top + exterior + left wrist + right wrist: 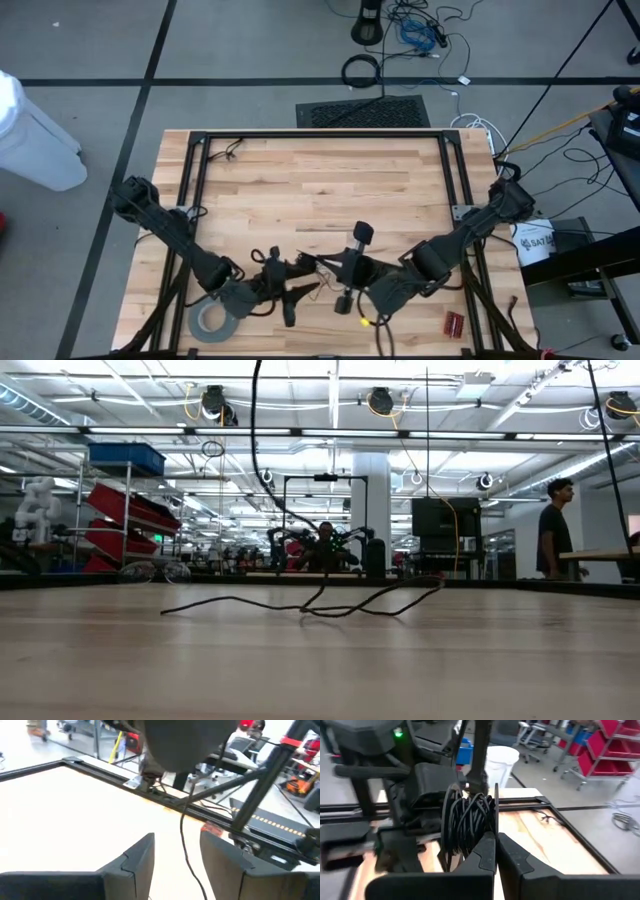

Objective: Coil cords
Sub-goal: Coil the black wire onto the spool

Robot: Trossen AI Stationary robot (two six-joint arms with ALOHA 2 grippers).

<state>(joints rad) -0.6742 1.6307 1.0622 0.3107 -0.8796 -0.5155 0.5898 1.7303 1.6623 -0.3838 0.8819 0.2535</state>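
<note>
In the right wrist view my right gripper (495, 854) is shut on a coil of thin black cord (470, 822) that stands upright above its fingers. From the coil a single strand of the cord (184, 835) runs down between the fingers of my left gripper (177, 865), which is open; I cannot tell whether the strand touches them. Both grippers meet above the table's near middle, the left gripper (295, 292) and the right gripper (345, 272) facing each other. The cord's disc can be made out. My right gripper pinches the thin rim of the coil's side disc (489, 836) between its two fingers. The fingers come at it roughly level, from the table's right. The coil stands on edge above the fingertips, lifted clear of the table.
A grey tape roll (212, 320) lies at the near left by the left arm. A small red object (455, 322) lies at the near right. Another loose dark cord (232, 150) (310, 605) lies at the table's far left. A black frame (320, 135) borders the wooden table.
</note>
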